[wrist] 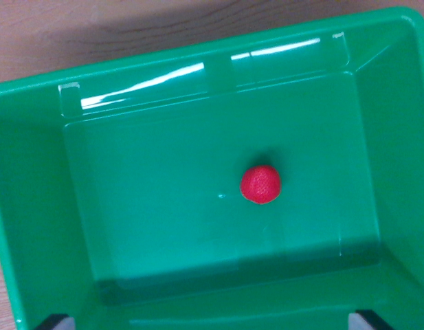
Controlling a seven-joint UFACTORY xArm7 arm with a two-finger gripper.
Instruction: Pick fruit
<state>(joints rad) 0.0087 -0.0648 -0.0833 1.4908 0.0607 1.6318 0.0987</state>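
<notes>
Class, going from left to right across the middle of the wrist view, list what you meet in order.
Left wall of the green bin → bare bin floor → red fruit → right wall of the bin.

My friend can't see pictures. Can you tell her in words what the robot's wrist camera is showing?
A small round red fruit lies alone on the floor of a shiny green plastic bin, a little to the wrist view's right of the middle, seen from above. A strip of wooden table shows along the top, and two dark tips, probably the gripper's fingers, poke in at the bottom corners.

Red dimpled fruit point(260, 184); glossy green bin point(33, 206); brown wood-grain table point(95, 27).
</notes>
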